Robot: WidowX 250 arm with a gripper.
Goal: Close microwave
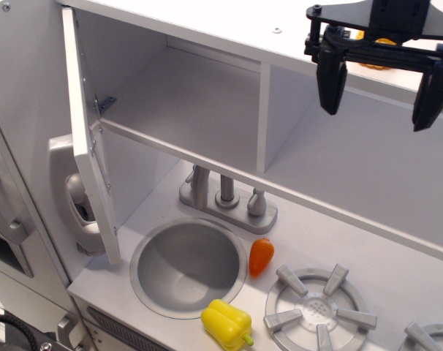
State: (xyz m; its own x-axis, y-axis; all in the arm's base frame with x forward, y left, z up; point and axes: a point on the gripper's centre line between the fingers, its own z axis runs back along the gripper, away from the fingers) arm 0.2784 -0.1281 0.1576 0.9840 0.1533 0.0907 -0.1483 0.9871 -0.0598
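A: How will the white, flat-panelled wooden microwave door (90, 139) handle for the robot?

B: It looks light and stiff, a thin painted board on small metal hinges (104, 104), so it should swing freely with a gentle push. The paint looks smooth, so a pinch might slip. Pressing on the broad outer face near the free edge seems the better hold.

A: Where is it?

B: Above the counter's back left corner. The door stands wide open, edge-on to the camera, with the boxy pale grey cabinet compartment (185, 102) behind it bare inside. Its window and handle face away and cannot be seen.

A: And the black two-fingered claw (379, 91)?

B: It hangs over the counter's back right part, well apart from the door, fingers spread, holding nothing.
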